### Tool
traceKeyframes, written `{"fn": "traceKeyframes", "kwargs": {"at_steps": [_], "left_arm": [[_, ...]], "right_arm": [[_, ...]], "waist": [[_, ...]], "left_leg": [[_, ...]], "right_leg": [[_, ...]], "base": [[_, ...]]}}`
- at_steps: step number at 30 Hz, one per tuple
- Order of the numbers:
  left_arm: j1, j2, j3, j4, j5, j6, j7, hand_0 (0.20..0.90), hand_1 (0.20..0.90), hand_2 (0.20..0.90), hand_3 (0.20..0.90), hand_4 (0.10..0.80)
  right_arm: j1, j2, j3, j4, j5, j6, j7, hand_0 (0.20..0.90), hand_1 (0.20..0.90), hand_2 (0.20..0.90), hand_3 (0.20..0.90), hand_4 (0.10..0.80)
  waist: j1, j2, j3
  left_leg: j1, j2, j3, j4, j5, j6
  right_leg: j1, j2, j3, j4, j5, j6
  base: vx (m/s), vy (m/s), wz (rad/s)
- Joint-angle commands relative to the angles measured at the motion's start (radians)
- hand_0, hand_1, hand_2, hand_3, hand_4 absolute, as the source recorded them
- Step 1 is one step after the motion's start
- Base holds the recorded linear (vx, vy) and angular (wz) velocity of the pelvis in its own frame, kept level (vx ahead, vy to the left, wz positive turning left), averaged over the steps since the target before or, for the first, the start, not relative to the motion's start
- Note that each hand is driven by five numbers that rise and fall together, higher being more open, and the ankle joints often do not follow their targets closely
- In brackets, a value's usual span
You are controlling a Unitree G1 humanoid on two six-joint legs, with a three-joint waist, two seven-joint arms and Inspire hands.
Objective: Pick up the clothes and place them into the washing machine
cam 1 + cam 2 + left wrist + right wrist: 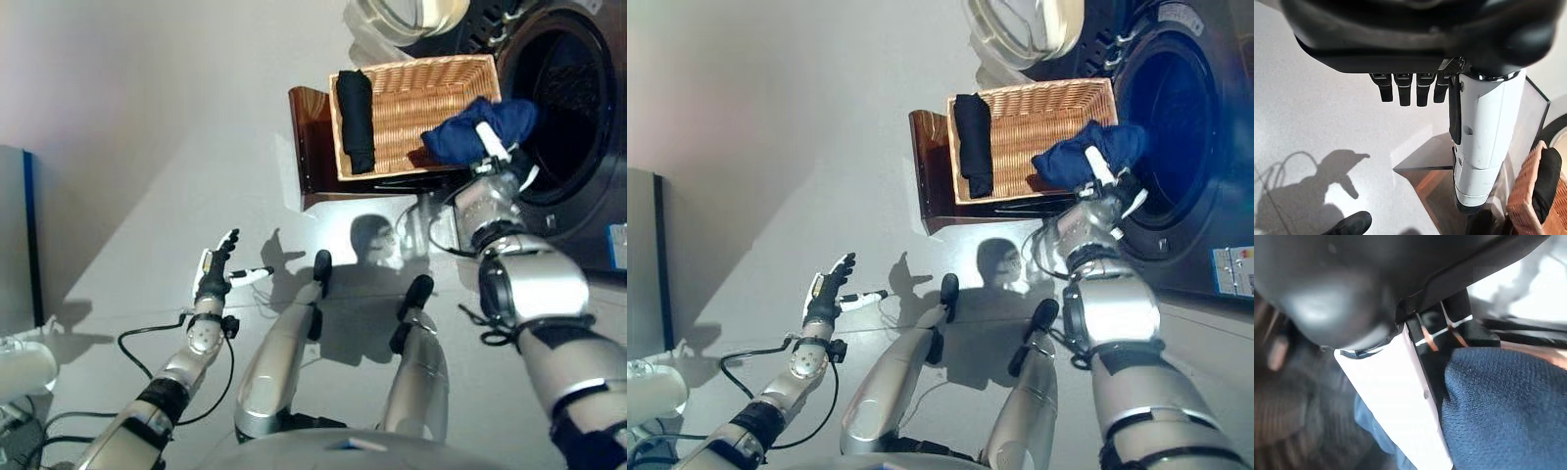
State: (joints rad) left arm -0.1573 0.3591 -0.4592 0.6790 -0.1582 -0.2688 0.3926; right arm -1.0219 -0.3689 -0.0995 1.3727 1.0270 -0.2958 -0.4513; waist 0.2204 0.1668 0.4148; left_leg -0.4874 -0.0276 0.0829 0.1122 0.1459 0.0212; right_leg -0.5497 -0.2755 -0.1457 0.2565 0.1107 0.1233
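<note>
Your right hand (493, 166) is gripping a dark blue garment (482, 127), with its white-covered thumb lying over the cloth; the right wrist view is showing that same blue fabric pressed against the thumb. You are holding the garment bunched up at the end of the wicker basket (416, 103) nearest the washing machine (573, 117), right at the edge of the drum's dark round opening and not yet inside it. The machine's door (407, 20) is standing swung open above the basket.

A second piece, a black garment (356, 119), is lying folded lengthwise in the basket along the end farthest from the machine, well apart from the blue one. The basket itself is resting on a low brown wooden stand (309, 147) on the grey floor (147, 176).

Your left hand (217, 264) is hanging idle low on the left over the floor, well apart from the basket, with its fingers straight and relaxed and its thumb pointing out sideways, holding nothing.
</note>
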Motion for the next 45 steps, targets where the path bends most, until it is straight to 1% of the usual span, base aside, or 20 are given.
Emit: {"fn": "traceKeyframes", "kwargs": {"at_steps": [1,2,5,8,9,10,16,18,22,23,25,26,27,30,34,41,42,45], "left_arm": [[0.020,-0.008,-0.028,0.010,-0.011,-0.050,-0.006,0.900,0.900,0.900,0.900,0.800],[0.022,-0.011,-0.038,0.007,-0.012,-0.051,-0.014,0.900,0.900,0.900,0.900,0.800],[0.039,-0.023,-0.047,0.021,-0.020,-0.051,-0.037,0.900,0.900,0.900,0.900,0.800],[0.056,-0.027,-0.057,0.032,-0.024,-0.053,-0.051,0.900,0.900,0.900,0.900,0.800],[0.057,-0.027,-0.058,0.032,-0.024,-0.054,-0.052,0.900,0.900,0.900,0.900,0.800],[0.065,-0.030,-0.065,0.038,-0.026,-0.053,-0.057,0.900,0.900,0.900,0.900,0.800],[0.097,-0.033,-0.067,0.042,-0.042,-0.061,-0.070,0.900,0.900,0.900,0.900,0.800],[0.112,-0.026,-0.061,0.029,-0.051,-0.066,-0.078,0.900,0.900,0.900,0.900,0.800],[0.123,-0.009,-0.065,0.003,-0.083,-0.075,-0.095,0.900,0.900,0.900,0.900,0.800],[0.127,-0.004,-0.063,0.004,-0.090,-0.074,-0.096,0.900,0.900,0.900,0.900,0.800],[0.122,-0.005,-0.078,0.005,-0.094,-0.074,-0.100,0.900,0.900,0.900,0.900,0.800],[0.119,-0.009,-0.079,0.006,-0.094,-0.074,-0.100,0.900,0.900,0.900,0.900,0.800],[0.122,-0.009,-0.083,0.007,-0.097,-0.071,-0.105,0.900,0.900,0.900,0.900,0.800],[0.121,-0.016,-0.076,0.009,-0.107,-0.069,-0.107,0.900,0.900,0.900,0.900,0.800],[0.123,-0.037,-0.059,0.022,-0.124,-0.070,-0.107,0.900,0.900,0.900,0.900,0.800],[0.127,-0.047,-0.025,0.027,-0.122,-0.076,-0.092,0.900,0.900,0.900,0.900,0.800],[0.128,-0.047,-0.025,0.027,-0.122,-0.076,-0.092,0.900,0.900,0.900,0.900,0.800],[0.125,-0.050,-0.013,0.031,-0.117,-0.076,-0.086,0.900,0.900,0.900,0.900,0.800]], "right_arm": [[0.033,0.009,-0.022,-0.177,0.154,-0.163,0.091,0.200,0.200,0.200,0.200,0.300],[0.045,0.031,-0.045,-0.194,0.200,-0.188,0.108,0.200,0.200,0.200,0.200,0.300],[0.062,0.063,-0.093,-0.198,0.266,-0.212,0.134,0.200,0.200,0.200,0.200,0.300],[0.078,0.087,-0.112,-0.219,0.300,-0.238,0.148,0.200,0.200,0.200,0.200,0.300],[0.080,0.087,-0.112,-0.219,0.302,-0.238,0.149,0.200,0.200,0.200,0.200,0.300],[0.083,0.098,-0.116,-0.238,0.311,-0.254,0.152,0.200,0.200,0.200,0.200,0.300],[0.071,0.066,-0.114,-0.293,0.269,-0.274,0.128,0.200,0.200,0.200,0.200,0.300],[0.021,-0.009,-0.104,-0.302,0.237,-0.272,0.113,0.200,0.200,0.200,0.200,0.300],[-0.149,-0.214,-0.027,-0.275,0.152,-0.248,0.065,0.200,0.200,0.200,0.200,0.300],[-0.189,-0.268,-0.004,-0.278,0.132,-0.243,0.058,0.900,0.900,0.900,0.900,0.800],[-0.250,-0.329,0.028,-0.270,0.127,-0.243,0.045,0.900,0.900,0.900,0.900,0.800],[-0.257,-0.333,0.033,-0.264,0.129,-0.242,0.047,0.900,0.900,0.900,0.900,0.800],[-0.279,-0.359,0.050,-0.264,0.133,-0.237,0.054,0.900,0.900,0.900,0.900,0.800],[-0.286,-0.367,0.067,-0.258,0.136,-0.228,0.064,0.900,0.900,0.900,0.900,0.800],[-0.247,-0.333,0.055,-0.231,0.143,-0.215,0.082,0.900,0.900,0.900,0.900,0.800],[-0.172,-0.260,0.042,-0.195,0.131,-0.198,0.098,0.900,0.900,0.900,0.900,0.800],[-0.171,-0.259,0.041,-0.195,0.131,-0.198,0.098,0.900,0.900,0.900,0.900,0.800],[-0.129,-0.218,0.056,-0.183,0.103,-0.172,0.104,0.900,0.900,0.900,0.900,0.800]], "waist": [[0.006,0.067,-0.060],[0.006,0.080,-0.065],[0.008,0.110,-0.080],[0.008,0.135,-0.095],[0.009,0.135,-0.096],[0.008,0.149,-0.104],[0.001,0.175,-0.118],[0.004,0.180,-0.124],[0.018,0.188,-0.138],[0.019,0.185,-0.145],[0.016,0.186,-0.151],[0.018,0.188,-0.149],[0.012,0.184,-0.156],[0.005,0.180,-0.159],[-0.013,0.179,-0.158],[-0.022,0.188,-0.147],[-0.023,0.187,-0.147],[-0.024,0.178,-0.138]], "left_leg": [[-0.082,0.023,-0.011,0.085,-0.075,-0.063],[-0.078,0.022,-0.010,0.084,-0.075,-0.062],[-0.068,0.021,-0.005,0.082,-0.075,-0.061],[-0.054,0.018,-0.002,0.070,-0.072,-0.061],[-0.053,0.018,-0.001,0.069,-0.071,-0.062],[-0.048,0.018,0.001,0.066,-0.069,-0.064],[-0.034,0.021,0.004,0.050,-0.063,-0.070],[-0.031,0.023,0.004,0.047,-0.060,-0.073],[-0.031,0.025,0.008,0.040,-0.054,-0.078],[-0.030,0.026,0.008,0.035,-0.051,-0.081],[-0.029,0.027,0.011,0.027,-0.047,-0.083],[-0.029,0.027,0.012,0.026,-0.046,-0.083],[-0.024,0.028,0.017,0.020,-0.047,-0.085],[-0.023,0.029,0.026,0.018,-0.049,-0.084],[-0.026,0.026,0.037,0.020,-0.055,-0.084],[-0.024,0.026,0.042,0.021,-0.055,-0.083],[-0.024,0.026,0.042,0.021,-0.056,-0.083],[-0.024,0.029,0.042,0.025,-0.056,-0.082]], "right_leg": [[0.032,0.009,0.003,0.021,-0.115,-0.020],[0.032,0.010,0.007,0.024,-0.119,-0.020],[0.033,0.007,0.015,0.029,-0.126,-0.018],[0.032,0.005,0.024,0.034,-0.133,-0.017],[0.032,0.005,0.024,0.034,-0.133,-0.017],[0.029,0.005,0.027,0.042,-0.139,-0.018],[0.026,0.012,0.038,0.061,-0.155,-0.023],[0.023,0.015,0.040,0.066,-0.159,-0.024],[0.009,0.015,0.042,0.073,-0.160,-0.023],[0.007,0.015,0.041,0.074,-0.159,-0.022],[-0.001,0.018,0.048,0.076,-0.158,-0.021],[-0.003,0.018,0.049,0.077,-0.158,-0.021],[-0.006,0.020,0.053,0.076,-0.157,-0.021],[-0.014,0.024,0.062,0.076,-0.154,-0.022],[-0.024,0.022,0.072,0.074,-0.148,-0.024],[-0.019,0.021,0.074,0.071,-0.142,-0.026],[-0.019,0.021,0.075,0.071,-0.142,-0.026],[-0.014,0.022,0.073,0.069,-0.139,-0.028]], "base": [[0.018,0.031,-0.06],[0.014,0.022,-0.07],[0.020,0.021,-0.06],[0.018,0.021,-0.14],[0.000,0.000,0.00],[0.000,0.000,0.00],[0.025,-0.004,-0.07],[0.008,-0.010,-0.04],[0.014,-0.002,0.04],[0.000,0.000,0.00],[0.010,0.009,-0.02],[0.040,0.043,0.01],[0.000,0.000,0.00],[0.035,0.038,-0.03],[-0.003,0.033,-0.07],[0.000,0.000,0.00],[0.000,0.000,0.00],[0.000,0.000,0.00]]}}
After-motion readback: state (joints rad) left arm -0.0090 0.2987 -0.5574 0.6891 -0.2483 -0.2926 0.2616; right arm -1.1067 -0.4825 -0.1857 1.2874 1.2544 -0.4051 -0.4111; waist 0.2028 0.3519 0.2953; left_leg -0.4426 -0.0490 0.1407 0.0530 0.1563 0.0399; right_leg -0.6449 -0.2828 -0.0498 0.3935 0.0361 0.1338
